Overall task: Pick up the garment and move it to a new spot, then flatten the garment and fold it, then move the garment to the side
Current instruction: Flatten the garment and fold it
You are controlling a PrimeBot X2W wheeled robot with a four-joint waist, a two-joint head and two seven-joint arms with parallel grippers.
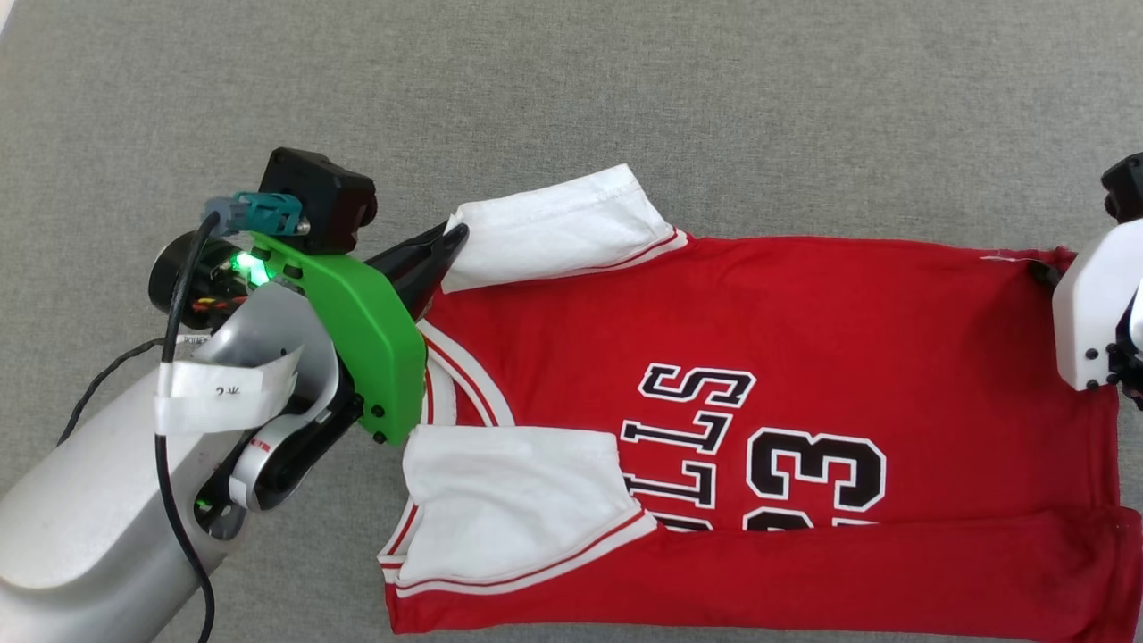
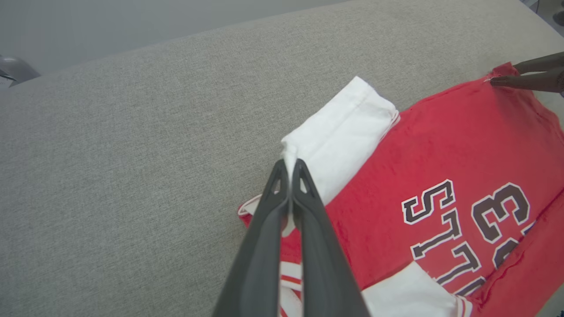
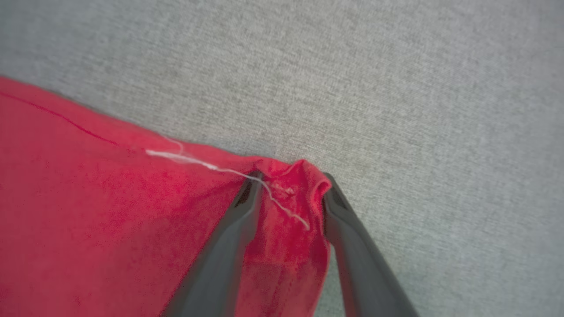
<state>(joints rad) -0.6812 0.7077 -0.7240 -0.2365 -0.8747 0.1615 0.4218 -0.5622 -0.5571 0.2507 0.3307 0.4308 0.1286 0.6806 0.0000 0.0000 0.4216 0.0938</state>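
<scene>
Right hand (image 3: 293,178) straddles garment (image 3: 88,220) corner (thread (image 3: 198,162) loose).

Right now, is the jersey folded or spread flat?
Partly folded: one long side of the garment lies turned over the lettering.

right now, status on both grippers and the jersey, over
Left gripper shut on the garment's white sleeve. Right gripper fingers straddle the red hem corner, grip unclear. Garment flat on grey surface, near edge folded over. Nothing in the way.
</scene>
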